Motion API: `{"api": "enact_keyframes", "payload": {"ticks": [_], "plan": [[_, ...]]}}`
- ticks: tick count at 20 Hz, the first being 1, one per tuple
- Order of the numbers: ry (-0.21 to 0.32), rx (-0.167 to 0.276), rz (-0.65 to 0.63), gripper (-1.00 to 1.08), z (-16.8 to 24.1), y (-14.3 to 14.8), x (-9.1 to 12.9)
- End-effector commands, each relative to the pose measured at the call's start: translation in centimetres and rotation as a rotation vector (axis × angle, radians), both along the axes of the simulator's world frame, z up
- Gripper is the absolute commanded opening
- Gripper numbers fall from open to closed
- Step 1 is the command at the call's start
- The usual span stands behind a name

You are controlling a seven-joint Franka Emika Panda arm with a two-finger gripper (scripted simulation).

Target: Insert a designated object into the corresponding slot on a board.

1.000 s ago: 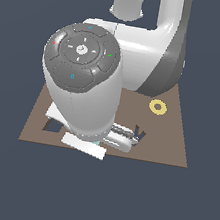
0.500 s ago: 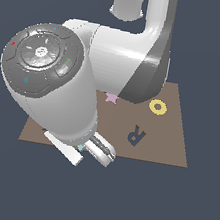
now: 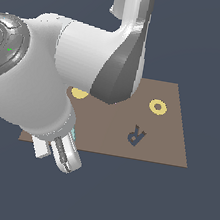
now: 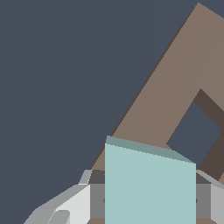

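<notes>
In the wrist view my gripper (image 4: 149, 199) is shut on the pale cyan square tile (image 4: 148, 183), held between the two grey fingers (image 4: 97, 199). Just beyond the tile lies the dark four-sided slot (image 4: 194, 133) in the brown board (image 4: 162, 100), near the board's edge. In the exterior view the gripper (image 3: 64, 150) hangs over the board's (image 3: 157, 140) near corner at the exterior view's left, and only a sliver of the cyan tile (image 3: 72, 135) shows beside the hand. The slot is hidden by the arm there.
A dark R-shaped cutout (image 3: 136, 135) sits mid-board. A yellow ring (image 3: 157, 107) lies at the far side towards the exterior view's right, and a yellow disc (image 3: 79, 93) peeks out beside the arm. The big white arm covers the board's left half.
The arm has swung further towards the exterior view's left and lower. The hand now sits over the board's near left corner, and the pink star has gone behind the arm.
</notes>
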State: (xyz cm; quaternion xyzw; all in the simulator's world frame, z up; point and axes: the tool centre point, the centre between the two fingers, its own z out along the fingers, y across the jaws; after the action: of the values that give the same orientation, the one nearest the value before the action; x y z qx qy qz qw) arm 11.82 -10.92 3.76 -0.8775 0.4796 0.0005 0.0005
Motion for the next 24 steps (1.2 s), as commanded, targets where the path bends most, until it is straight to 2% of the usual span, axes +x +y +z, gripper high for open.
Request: {"api": "enact_keyframes", "payload": {"ticks": [1, 7, 13, 18, 24], "plan": [[-0.001, 0.0, -0.106, -1.0, 0.1, -1.0, -0.3], [0.0, 0.0, -0.308, -1.0, 0.2, -3.0, -1.2], [0.0, 0.001, -0.451, -1.0, 0.2, -4.2, -2.1], [0.0, 0.001, -0.524, -1.0, 0.3, -4.7, -2.7], [0.0, 0.001, -0.553, -1.0, 0.3, -4.9, -3.0]]}}
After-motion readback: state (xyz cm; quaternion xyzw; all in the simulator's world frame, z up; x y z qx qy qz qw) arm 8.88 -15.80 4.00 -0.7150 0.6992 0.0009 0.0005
